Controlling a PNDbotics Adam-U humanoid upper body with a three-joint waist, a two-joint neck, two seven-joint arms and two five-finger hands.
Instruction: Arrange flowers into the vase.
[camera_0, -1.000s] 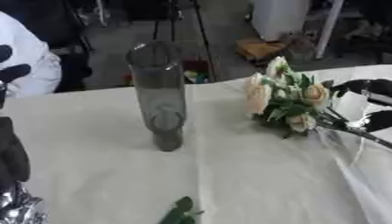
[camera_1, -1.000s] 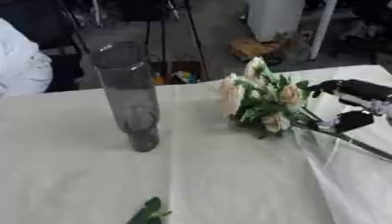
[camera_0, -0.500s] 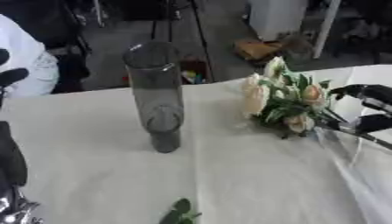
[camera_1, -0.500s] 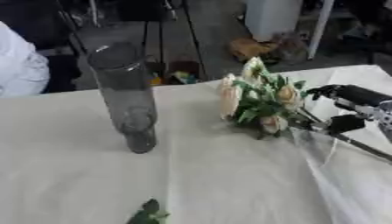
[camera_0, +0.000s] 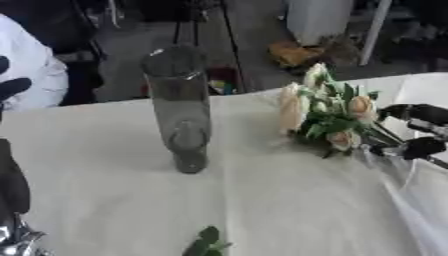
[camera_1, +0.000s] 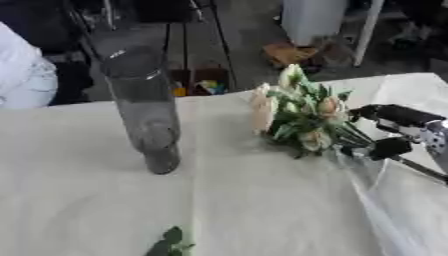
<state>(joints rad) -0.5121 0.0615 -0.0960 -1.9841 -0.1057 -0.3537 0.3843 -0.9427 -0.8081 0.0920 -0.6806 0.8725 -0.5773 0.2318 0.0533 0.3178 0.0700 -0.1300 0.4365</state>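
A tall grey-tinted glass vase (camera_0: 179, 110) stands upright left of the table's middle, with nothing in it. A bouquet of cream and pale peach roses with green leaves (camera_1: 297, 112) lies on the cloth at the right, heads pointing left. Its stems run right into my right hand (camera_1: 398, 131). One finger stretches over the stems and the thumb (camera_1: 389, 148) lies under them. My left hand (camera_0: 9, 85) shows at the left edge with its fingers raised and spread, above its black forearm (camera_0: 12, 187).
A loose green leaf sprig (camera_0: 206, 244) lies near the front edge. Clear wrapping film (camera_0: 411, 200) spreads over the cream tablecloth (camera_0: 105, 200) at the right. Behind the table are a person in white, a tripod and floor clutter.
My right hand has come slightly left and down along the stems. The vase and bouquet have stayed in place.
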